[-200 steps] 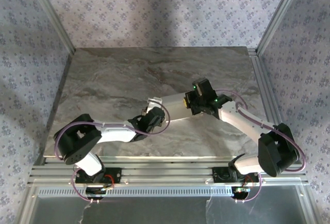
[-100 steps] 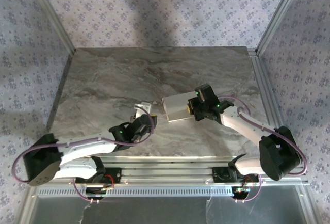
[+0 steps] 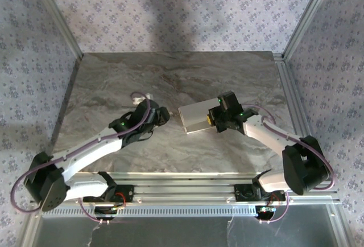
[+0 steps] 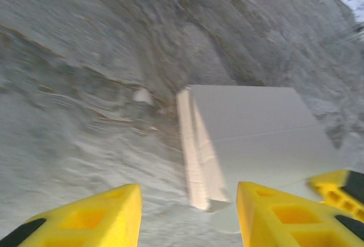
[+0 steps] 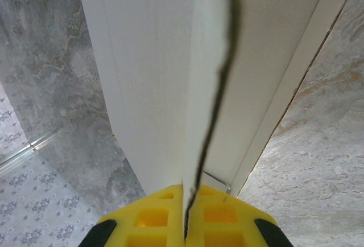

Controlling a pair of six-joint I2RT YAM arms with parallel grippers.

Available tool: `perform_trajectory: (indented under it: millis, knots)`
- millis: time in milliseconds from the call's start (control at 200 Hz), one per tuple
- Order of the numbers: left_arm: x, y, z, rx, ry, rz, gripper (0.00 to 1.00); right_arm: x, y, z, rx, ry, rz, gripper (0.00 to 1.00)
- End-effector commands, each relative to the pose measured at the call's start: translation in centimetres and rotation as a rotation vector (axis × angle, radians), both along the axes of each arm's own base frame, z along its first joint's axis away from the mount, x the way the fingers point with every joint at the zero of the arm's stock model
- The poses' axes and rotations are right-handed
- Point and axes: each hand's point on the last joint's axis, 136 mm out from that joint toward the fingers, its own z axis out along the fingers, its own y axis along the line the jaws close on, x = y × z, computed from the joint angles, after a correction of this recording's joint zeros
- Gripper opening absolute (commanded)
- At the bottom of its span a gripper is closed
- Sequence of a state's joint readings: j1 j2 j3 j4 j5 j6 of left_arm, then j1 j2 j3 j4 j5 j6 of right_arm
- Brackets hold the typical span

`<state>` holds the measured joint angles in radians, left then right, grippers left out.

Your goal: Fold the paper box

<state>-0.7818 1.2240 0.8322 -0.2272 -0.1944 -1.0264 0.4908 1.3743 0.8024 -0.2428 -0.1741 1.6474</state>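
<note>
Left gripper (image 4: pixel 187 204) stands with its yellow jaws parted and nothing between them, only marble-patterned table top (image 3: pixel 108 87) and the near corner of the paper box (image 3: pixel 196 119). A second ago it was right at the box's left end. Since then it has let go, risen, and swung round to the box's left. It now sits clear of the cardboard and faces that end, and its jaws have widened on the way.

Right gripper (image 5: pixel 185 201) has not given way: its fingers are pressed together on a cardboard edge at the box's right end. In the right wrist view, white panels run up from the fingertips, with a dark seam between them.

The box lies right of centre on the table as a small flat pale rectangle, slightly skewed. It looks about as long from above as it did a second ago. In the left wrist view a narrow bright strip runs along its near end; whether that is a side wall or an untucked flap cannot be told.

The handover suggests the box is largely formed. The right arm appears to be steadying it while the left lines up for more work on the left end, most likely a press or a tuck.
</note>
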Motion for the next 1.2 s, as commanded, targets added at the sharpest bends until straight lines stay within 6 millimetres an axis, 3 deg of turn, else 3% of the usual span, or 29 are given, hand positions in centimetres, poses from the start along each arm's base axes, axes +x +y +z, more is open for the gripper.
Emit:
perform_trajectory:
  millis: [0, 195, 425, 635, 845, 999, 1194]
  knots:
    - [0.8, -3.5, 0.3, -0.223, 0.135, 0.01, 0.53, 0.0, 0.1, 0.0, -0.015, 0.008, 0.038, 0.0]
    - [2.6, -7.2, -2.3, -0.306, 0.306, -0.028, 0.57, 0.1, -0.1, -0.2, -0.014, 0.02, 0.04, 0.0]
    - [2.7, -9.0, -5.3, -0.302, 0.419, -0.077, 0.56, 0.9, 0.2, 0.1, -0.007, 0.027, 0.052, 0.0]
    - [2.4, -9.4, -7.0, -0.32, 0.466, -0.075, 0.56, 1.0, 0.3, -0.1, -0.002, 0.032, 0.053, 0.0]
    - [2.8, -10.2, -7.5, -0.344, 0.471, -0.081, 0.45, 0.9, 0.3, 0.0, 0.001, 0.031, 0.057, 0.0]
    - [2.6, -9.8, -8.1, -0.338, 0.476, -0.071, 0.32, 0.8, 0.4, -0.1, 0.002, 0.029, 0.06, 0.0]
    - [2.3, -9.4, -9.0, -0.316, 0.481, -0.062, 0.22, 0.4, 0.1, -0.8, -0.006, 0.044, 0.065, 0.0]
